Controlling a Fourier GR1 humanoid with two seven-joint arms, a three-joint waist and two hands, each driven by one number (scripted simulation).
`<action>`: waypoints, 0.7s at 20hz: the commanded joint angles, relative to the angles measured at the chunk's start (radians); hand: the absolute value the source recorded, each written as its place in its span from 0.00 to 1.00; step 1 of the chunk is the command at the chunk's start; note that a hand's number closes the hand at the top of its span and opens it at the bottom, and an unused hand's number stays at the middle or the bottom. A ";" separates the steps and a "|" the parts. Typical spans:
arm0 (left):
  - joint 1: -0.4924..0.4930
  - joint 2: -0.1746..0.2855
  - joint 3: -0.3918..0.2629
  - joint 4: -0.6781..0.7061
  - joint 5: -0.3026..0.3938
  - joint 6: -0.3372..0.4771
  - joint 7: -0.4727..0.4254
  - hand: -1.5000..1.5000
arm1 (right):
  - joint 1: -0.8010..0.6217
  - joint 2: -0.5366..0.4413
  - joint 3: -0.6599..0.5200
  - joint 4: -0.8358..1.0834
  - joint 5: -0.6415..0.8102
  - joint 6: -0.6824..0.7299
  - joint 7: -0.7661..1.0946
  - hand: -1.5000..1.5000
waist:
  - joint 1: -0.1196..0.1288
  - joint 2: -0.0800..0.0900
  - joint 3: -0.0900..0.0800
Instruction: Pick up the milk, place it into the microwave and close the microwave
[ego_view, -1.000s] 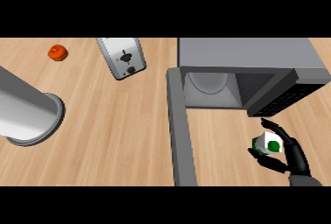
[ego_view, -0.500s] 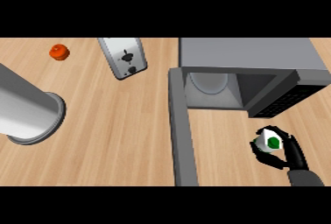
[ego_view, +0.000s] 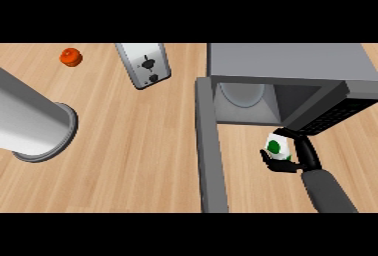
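The milk (ego_view: 277, 148) is a small white carton with a green mark. My right hand (ego_view: 298, 159) is curled round it, holding it above the counter just in front of the microwave's opening. The grey microwave (ego_view: 288, 62) stands at the upper right with its cavity (ego_view: 247, 102) showing and a pale round plate inside. Its door (ego_view: 209, 150) is swung open and reaches toward the lower edge, left of the hand. A grey cylinder with a rimmed end is at the left.
A silver toaster (ego_view: 144, 64) lies on the wooden counter at the top centre. Left of it sits a small red-orange fruit (ego_view: 71, 57). The microwave's dark control panel (ego_view: 341, 114) is just above the right hand.
My right hand has carried the milk up toward the microwave's opening. The grey cylinder has held still.
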 joint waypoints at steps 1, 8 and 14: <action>0.004 0.014 0.031 0.017 0.037 -0.040 -0.015 0.00 | -0.056 0.034 -0.010 0.028 -0.018 0.012 -0.109 1.00 | 0.000 0.000 0.002; -0.052 -0.016 0.036 0.051 0.011 0.003 0.016 0.00 | -0.096 0.067 0.062 -0.024 -0.014 0.200 -0.106 1.00 | -0.034 -0.010 -0.001; -0.011 0.012 0.139 0.058 0.121 -0.046 0.026 0.00 | -0.129 0.121 0.093 -0.206 -0.031 0.129 0.059 1.00 | -0.045 -0.017 -0.003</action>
